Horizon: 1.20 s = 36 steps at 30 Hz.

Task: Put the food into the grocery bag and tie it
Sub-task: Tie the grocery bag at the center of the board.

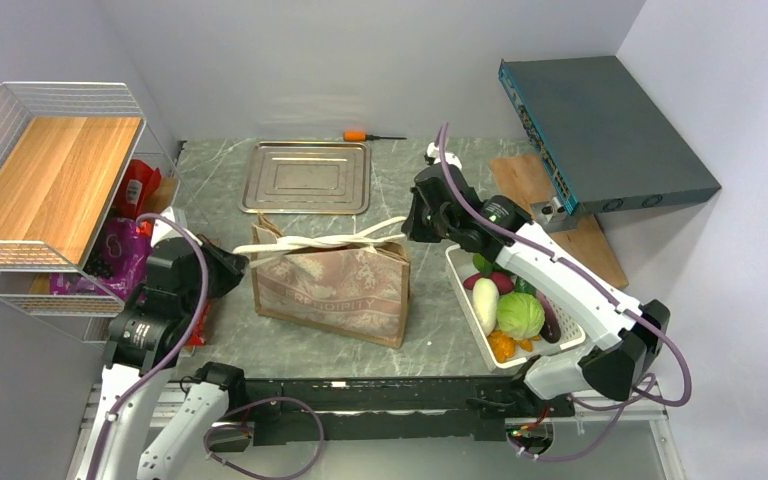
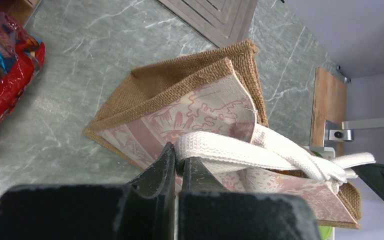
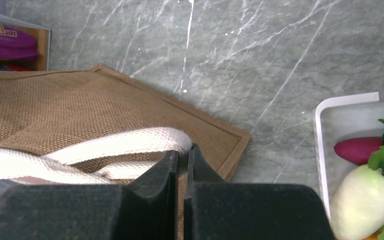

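The brown grocery bag (image 1: 330,290) stands mid-table, its white handles (image 1: 310,243) crossed over its top. My left gripper (image 1: 240,262) is shut on the left end of a handle, as the left wrist view shows (image 2: 179,155). My right gripper (image 1: 410,225) is shut on the right end, as the right wrist view shows (image 3: 184,152). The handles (image 2: 230,150) are twisted together near the bag's far end. Food lies in the white basket (image 1: 457,268): a pale vegetable (image 1: 485,305), a green cabbage (image 1: 520,315) and an orange piece (image 1: 502,345). I cannot see inside the bag.
A metal tray (image 1: 305,177) and an orange-handled screwdriver (image 1: 370,135) lie behind the bag. A wire shelf (image 1: 50,180) with snack packets (image 1: 135,185) stands at left. A red packet (image 2: 5,75) lies left of the bag. A dark box (image 1: 600,130) sits at back right.
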{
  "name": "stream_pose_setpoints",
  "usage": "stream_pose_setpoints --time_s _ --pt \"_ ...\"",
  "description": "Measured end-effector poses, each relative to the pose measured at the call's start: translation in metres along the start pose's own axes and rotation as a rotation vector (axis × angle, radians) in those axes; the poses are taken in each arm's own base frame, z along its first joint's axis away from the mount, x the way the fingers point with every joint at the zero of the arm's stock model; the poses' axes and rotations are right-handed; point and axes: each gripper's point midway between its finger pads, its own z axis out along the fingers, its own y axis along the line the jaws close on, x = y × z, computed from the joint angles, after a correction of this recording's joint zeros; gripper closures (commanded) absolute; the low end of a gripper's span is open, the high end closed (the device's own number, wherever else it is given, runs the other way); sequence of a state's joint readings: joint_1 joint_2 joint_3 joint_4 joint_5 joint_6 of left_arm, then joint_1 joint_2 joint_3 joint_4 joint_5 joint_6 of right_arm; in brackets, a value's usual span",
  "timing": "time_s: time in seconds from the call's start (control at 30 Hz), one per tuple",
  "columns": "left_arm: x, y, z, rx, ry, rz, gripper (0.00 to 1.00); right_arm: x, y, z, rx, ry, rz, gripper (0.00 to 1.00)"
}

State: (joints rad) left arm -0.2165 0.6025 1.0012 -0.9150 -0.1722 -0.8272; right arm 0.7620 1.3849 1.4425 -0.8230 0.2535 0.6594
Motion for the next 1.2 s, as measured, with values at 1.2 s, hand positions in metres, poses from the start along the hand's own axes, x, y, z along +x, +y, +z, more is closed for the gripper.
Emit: stream_pose_setpoints --time_s 1.2 --pt "-0.011 0.110 -0.035 -0.337 -0.335 -0.179 0.68 -0.038 -0.151 -0.037 0.275 -0.161 0.006 0.69"
